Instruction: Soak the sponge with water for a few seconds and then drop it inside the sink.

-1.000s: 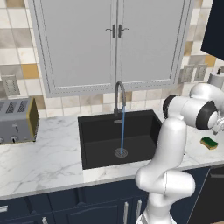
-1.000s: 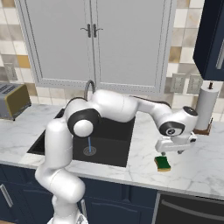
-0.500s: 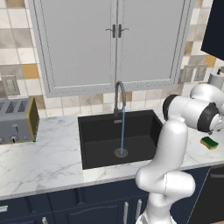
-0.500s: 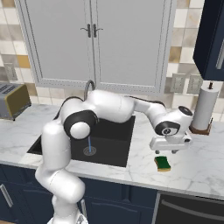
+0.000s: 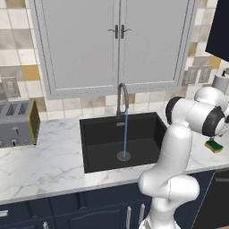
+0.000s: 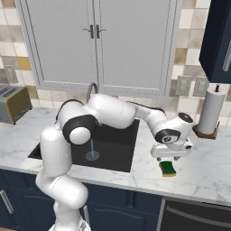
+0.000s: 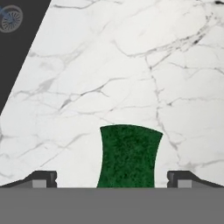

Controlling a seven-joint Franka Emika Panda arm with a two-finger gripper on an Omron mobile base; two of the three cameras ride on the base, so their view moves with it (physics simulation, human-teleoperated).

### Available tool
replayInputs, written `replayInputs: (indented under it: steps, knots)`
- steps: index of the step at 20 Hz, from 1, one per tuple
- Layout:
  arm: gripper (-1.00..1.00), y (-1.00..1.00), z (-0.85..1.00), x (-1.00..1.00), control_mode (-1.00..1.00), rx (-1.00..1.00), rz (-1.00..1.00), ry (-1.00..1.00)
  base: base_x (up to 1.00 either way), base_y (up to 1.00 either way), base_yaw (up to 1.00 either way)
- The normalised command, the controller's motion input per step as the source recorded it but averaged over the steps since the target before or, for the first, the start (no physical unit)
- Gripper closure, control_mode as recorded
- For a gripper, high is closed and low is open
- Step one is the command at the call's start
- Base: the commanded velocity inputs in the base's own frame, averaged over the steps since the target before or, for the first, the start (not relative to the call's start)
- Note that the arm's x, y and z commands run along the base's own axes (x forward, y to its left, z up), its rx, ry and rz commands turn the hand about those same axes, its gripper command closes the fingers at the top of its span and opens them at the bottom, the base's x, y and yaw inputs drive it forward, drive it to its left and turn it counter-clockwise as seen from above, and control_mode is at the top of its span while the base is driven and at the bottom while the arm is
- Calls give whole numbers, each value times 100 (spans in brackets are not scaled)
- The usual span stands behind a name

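Pre-grasp step — gripper (image 7: pixel 112 179) jaws spread wide either side of sponge (image 7: pixel 128 155), bottom centre — next: lower & clamp.

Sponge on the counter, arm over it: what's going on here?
The white arm's gripper hovers open just above the small yellow sponge with a dark green scouring top, fingertips either side, not gripping. The sponge lies flat on the white marble counter, right of the deep matte-black sink. A thin pale-blue water stream runs from the faucet to the drain. Soaking has not started.
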Motion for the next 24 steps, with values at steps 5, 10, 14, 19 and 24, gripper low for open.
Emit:
replayInputs:
  steps: [5,10,14,19,24]
  knots:
    - [-100,0,-26,10,-100,0,0,-3,0,0,0]
    - [-100,-2,-12,17,-100,0,0,0,0,0,0]
    - [-100,-9,-8,14,-100,0,0,0,0,0,0]
    - [-100,-13,0,1,-100,0,0,0,0,0,0]
    - [-100,-10,0,0,-100,0,0,0,0,0,0]
